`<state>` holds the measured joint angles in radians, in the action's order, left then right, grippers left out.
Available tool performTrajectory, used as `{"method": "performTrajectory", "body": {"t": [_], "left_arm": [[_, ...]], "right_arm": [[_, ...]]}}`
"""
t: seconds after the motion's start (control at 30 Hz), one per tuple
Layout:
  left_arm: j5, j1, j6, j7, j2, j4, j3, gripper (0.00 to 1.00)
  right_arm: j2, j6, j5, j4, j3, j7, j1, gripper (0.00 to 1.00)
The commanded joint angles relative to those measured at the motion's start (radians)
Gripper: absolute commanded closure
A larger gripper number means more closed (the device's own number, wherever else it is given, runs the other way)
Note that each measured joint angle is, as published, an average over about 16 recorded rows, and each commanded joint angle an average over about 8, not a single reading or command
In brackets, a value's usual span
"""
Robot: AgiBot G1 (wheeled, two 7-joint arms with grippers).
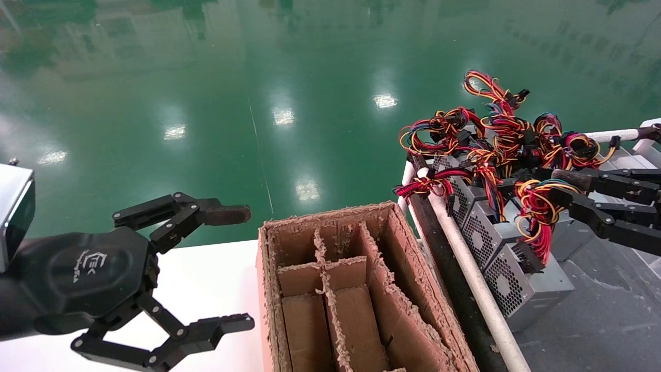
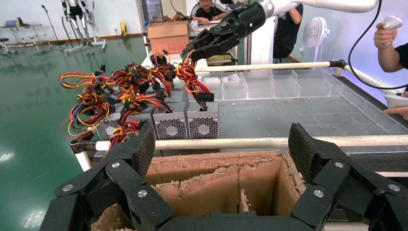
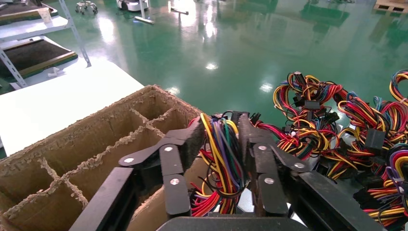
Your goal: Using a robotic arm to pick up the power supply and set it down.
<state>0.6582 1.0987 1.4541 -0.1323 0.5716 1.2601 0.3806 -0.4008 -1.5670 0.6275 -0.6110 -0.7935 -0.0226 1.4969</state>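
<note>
right tool (image 3: 221, 154): black linkage fingers pinched on a bundle of red, yellow and orange wires (image 3: 219, 163).
grey perforated metal power supply (image 1: 508, 268): just below the right tool, its wires rising into the grip; it stands in a row with like units beyond the white rail (image 1: 465, 258).
left tool (image 1: 227, 268): spread wide, holding nothing, over the white table (image 1: 206, 279).
brown cardboard divider box (image 1: 356, 289): between the two tools.
</note>
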Motion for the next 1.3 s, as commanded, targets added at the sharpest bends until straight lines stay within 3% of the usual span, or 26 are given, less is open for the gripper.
{"method": "performTrajectory", "body": {"t": [0.03, 0.37, 0.67, 1.0, 1.3], "left_arm": [[0.000, 0.000, 0.000, 0.000, 0.000, 0.000, 0.000, 0.00], [0.000, 0.000, 0.000, 0.000, 0.000, 0.000, 0.000, 0.00], [0.000, 0.000, 0.000, 0.000, 0.000, 0.000, 0.000, 0.00], [0.000, 0.000, 0.000, 0.000, 0.000, 0.000, 0.000, 0.00], [0.000, 0.000, 0.000, 0.000, 0.000, 0.000, 0.000, 0.00]], "right_arm": [[-0.001, -0.002, 0.001, 0.007, -0.004, -0.001, 0.003, 0.00], [0.020, -0.001, 0.070, 0.004, -0.038, 0.014, 0.055, 0.00], [0.049, 0.027, 0.055, -0.001, -0.023, -0.016, 0.090, 0.00], [0.044, -0.007, -0.118, 0.002, 0.046, -0.057, 0.032, 0.00], [0.012, -0.001, -0.101, -0.085, 0.110, -0.026, -0.031, 0.00]]}}
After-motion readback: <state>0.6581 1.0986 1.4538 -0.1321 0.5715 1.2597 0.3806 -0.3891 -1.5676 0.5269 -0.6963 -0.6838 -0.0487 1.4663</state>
